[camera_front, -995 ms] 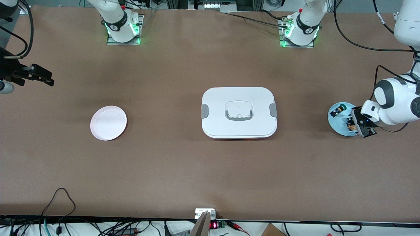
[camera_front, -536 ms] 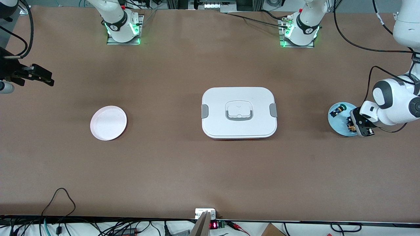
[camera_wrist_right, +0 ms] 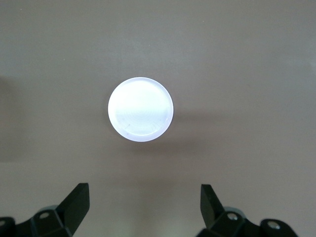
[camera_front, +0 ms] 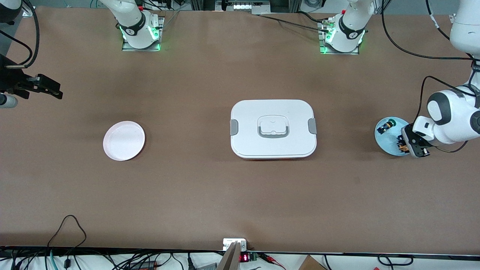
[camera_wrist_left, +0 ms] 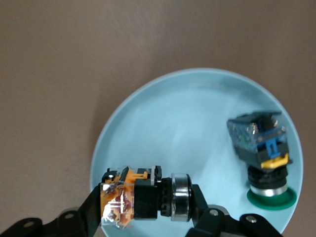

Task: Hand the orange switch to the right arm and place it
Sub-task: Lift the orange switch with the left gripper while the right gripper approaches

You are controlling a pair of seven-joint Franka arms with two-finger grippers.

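Fingers (camera_wrist_left: pixel 96 212) of the left gripper (camera_wrist_left: pixel 148 210) clamp the orange switch (camera_wrist_left: pixel 140 197) over the blue plate (camera_wrist_left: pixel 197 128); a shallow hold could let it slip. The right gripper (camera_wrist_right: pixel 143 205) waits, fingers wide, above the counter (camera_front: pixel 210 195) near the white plate (camera_wrist_right: pixel 140 109).

White lidded box (camera_front: pixel 273 128) mid-table, pink plate (camera_front: pixel 123 140), blue dish (camera_front: pixel 387 139) with green-capped part (camera_wrist_left: pixel 261 148)

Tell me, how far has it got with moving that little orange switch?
Early days. The left end effector has closed on the orange switch, which is still over the blue plate, beside the green-capped part. The right end effector waits open above the white plate. The handover and the placing are still to come.
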